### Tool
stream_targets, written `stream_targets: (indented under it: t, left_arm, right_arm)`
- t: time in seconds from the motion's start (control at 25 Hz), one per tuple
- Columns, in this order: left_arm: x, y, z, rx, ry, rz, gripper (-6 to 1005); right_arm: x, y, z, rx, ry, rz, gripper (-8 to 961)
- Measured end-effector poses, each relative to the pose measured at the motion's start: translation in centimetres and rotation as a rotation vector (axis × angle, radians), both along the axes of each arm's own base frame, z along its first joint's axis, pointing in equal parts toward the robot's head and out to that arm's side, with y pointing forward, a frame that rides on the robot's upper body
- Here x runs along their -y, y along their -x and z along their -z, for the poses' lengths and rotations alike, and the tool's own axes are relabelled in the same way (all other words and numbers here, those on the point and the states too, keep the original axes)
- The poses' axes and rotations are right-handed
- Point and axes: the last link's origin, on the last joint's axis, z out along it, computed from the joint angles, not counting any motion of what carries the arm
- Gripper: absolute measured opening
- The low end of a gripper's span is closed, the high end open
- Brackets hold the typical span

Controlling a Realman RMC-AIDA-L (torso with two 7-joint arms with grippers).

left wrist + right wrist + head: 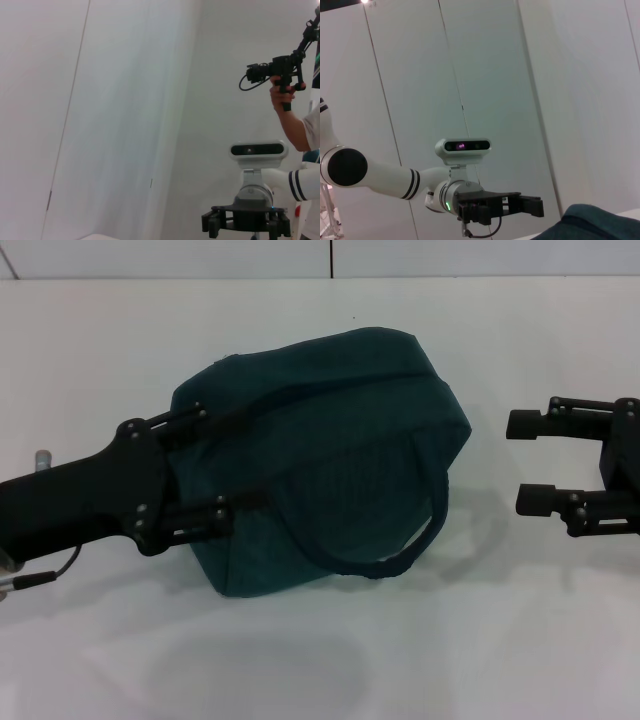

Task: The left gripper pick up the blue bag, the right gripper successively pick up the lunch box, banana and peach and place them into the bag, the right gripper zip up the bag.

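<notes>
On the white bench (320, 660), center, the blue bag (340, 440) lies on its side, one looped handle (420, 530) toward the near edge. Left gripper (250, 462) reaches in from the left, jaws spread wide, fingers (235, 420) hovering over the bag's left end, not clamped on fabric. Right gripper (532, 462) hovers just right of the bag, apart from it, jaws wide, holding nothing. Right wrist view shows a corner of the bag and the left gripper beyond it.
</notes>
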Motion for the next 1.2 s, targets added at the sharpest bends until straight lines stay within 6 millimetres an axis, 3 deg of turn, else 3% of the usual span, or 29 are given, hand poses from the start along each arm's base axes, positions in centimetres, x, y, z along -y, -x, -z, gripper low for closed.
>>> stream_targets:
  t: [1.2]
  left_arm:
    - [0.05, 0.04, 0.13, 0.005, 0.002, -0.005, 816]
  right_arm:
    - [0.01, -0.02, 0.02, 0.000, 0.001, 0.001, 759]
